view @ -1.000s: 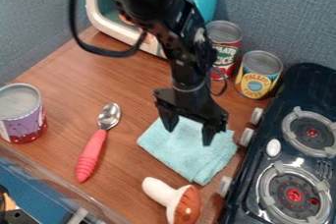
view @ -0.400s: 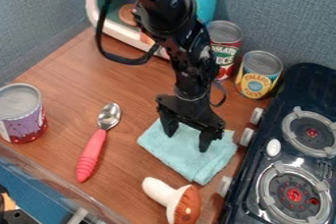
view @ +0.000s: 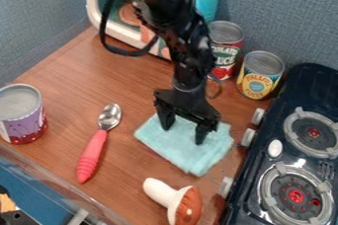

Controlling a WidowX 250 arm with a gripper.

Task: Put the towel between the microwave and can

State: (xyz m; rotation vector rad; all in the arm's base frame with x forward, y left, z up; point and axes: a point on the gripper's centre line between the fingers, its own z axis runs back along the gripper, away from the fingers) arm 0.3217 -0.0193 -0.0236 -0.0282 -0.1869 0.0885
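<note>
Spoon (view: 97,144), left of center, metal bowl up, pinkish-red handle angled down-left. Toy mushroom (view: 174,200), bottom center, lying tilted, white stem to upper left, orange-brown cap to lower right. Dark toy stove (view: 307,83), right edge, two gray-ringed burners with red centers, light knobs on left side, white oval piece on top. Wood-grain tabletop (view: 66,95). Blue-gray fabric walls (view: 290,17), upper left and upper right. Blue surface (view: 59,189), lower left.

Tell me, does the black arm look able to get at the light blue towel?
Probably yes: the gripper is right at the towel, its fingers apart, and nothing lies on the cloth. The toy mushroom and spoon lie off it, out of the way.
</note>
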